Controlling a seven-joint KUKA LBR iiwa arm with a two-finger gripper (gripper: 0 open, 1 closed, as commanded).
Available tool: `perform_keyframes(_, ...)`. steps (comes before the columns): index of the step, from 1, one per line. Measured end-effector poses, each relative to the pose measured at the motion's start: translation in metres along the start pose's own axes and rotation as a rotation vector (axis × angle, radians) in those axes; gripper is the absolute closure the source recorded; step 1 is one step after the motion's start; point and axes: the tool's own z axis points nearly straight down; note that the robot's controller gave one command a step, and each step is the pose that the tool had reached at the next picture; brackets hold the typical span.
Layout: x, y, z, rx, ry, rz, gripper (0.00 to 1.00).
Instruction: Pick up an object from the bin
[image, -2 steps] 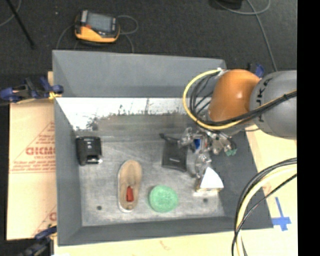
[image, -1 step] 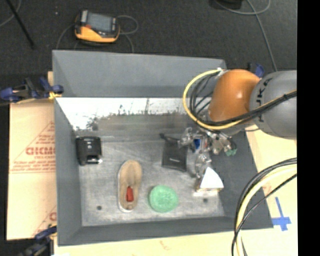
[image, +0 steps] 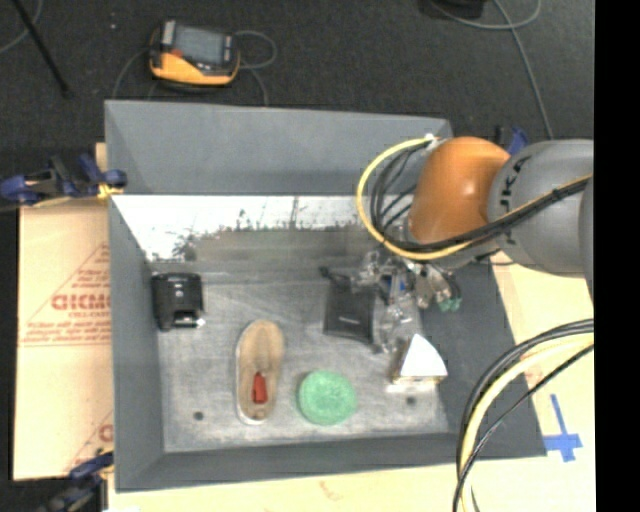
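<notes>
Over the right half of the grey metal bin (image: 130, 300) the arm (image: 545, 200) reaches down, an orange cover (image: 452, 190) at its wrist. Its gripper (image: 386, 318) is low above the floor; whether it is apart or together cannot be told. Left of it lies a tan oval dish (image: 259, 368). A black flat slab (image: 345, 312) lies just beside the gripper. A green round pad (image: 326, 396) lies towards the near wall, a white triangular piece (image: 420, 358) just below the gripper, and a small black box (image: 177, 300) far left
</notes>
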Motion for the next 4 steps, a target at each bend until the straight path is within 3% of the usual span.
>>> perform_keyframes(1, -0.02, 0.021, 0.004, -0.002, 0.001, 0.11, 0.0)
perform_keyframes(2, -0.021, 0.04, 0.007, 0.0, -0.006, 0.056, 1.0)
perform_keyframes(3, -0.021, 0.04, 0.007, 0.0, -0.006, 0.056, 1.0)
perform_keyframes(4, -0.017, 0.044, -0.041, -0.004, 0.008, 0.079, 1.0)
